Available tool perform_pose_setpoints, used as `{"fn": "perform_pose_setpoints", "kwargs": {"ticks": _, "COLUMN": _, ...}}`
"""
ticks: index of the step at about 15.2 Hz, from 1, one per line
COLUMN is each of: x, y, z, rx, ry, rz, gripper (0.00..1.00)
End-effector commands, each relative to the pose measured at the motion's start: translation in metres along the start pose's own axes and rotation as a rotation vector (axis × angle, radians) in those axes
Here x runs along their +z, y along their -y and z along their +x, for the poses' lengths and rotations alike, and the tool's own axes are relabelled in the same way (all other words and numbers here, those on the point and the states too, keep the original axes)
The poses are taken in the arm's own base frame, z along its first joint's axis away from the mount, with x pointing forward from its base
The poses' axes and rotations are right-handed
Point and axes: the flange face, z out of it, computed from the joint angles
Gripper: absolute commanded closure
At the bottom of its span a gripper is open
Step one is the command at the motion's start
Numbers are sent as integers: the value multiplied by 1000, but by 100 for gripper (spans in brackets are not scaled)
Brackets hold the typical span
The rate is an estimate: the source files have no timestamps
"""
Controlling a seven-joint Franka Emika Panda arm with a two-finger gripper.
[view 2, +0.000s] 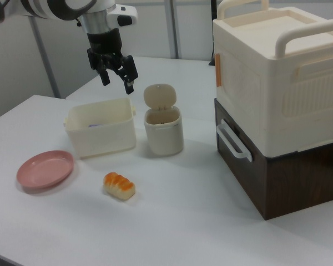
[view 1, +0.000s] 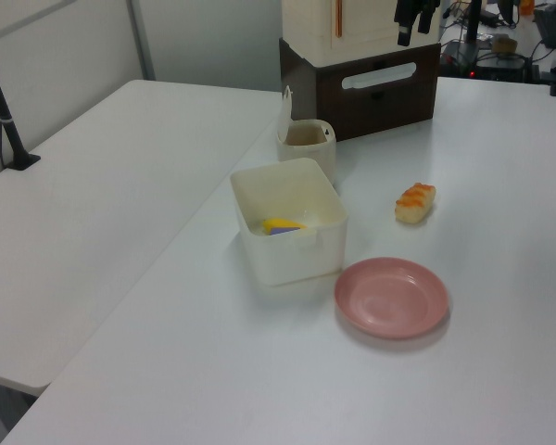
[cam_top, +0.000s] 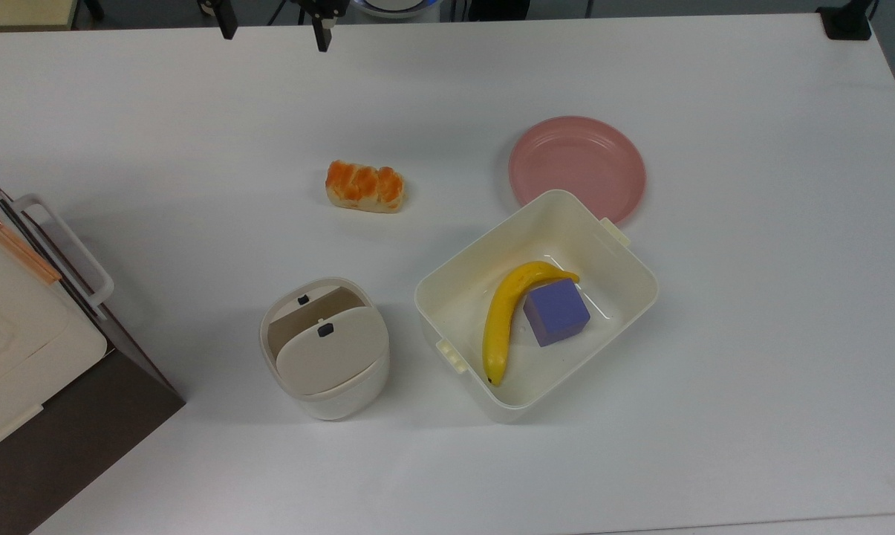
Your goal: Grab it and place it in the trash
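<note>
1. One gripper [cam_top: 275, 41] hangs high, well apart from the trash bin [cam_top: 324, 349], past the table's far edge in the top view; fingers spread wide, gripping nothing.
2. The bin stands upright with its lid tipped up and the cream flap showing.
3. A glazed bread piece [cam_top: 365, 186] lies above the bin in the top view, apart from it.
4. A cream tub [cam_top: 447, 290] sits just beside the bin on the top view's right, holding a banana [cam_top: 503, 319] and a purple cube [cam_top: 556, 312].
</note>
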Motion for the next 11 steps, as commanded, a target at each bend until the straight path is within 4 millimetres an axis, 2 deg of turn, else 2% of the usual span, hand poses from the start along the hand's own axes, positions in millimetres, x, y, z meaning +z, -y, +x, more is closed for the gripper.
{"fn": "perform_pose_setpoints", "kwargs": {"ticks": 1, "x": 2, "y": 2, "z": -12, "rx": -18, "ry": 19, "rz": 6, "gripper": 0}}
{"fn": "perform_pose_setpoints", "kwargs": {"ticks": 11, "x": 4, "y": 4, "z": -13, "rx": -21, "ry": 21, "rz": 5, "gripper": 0}}
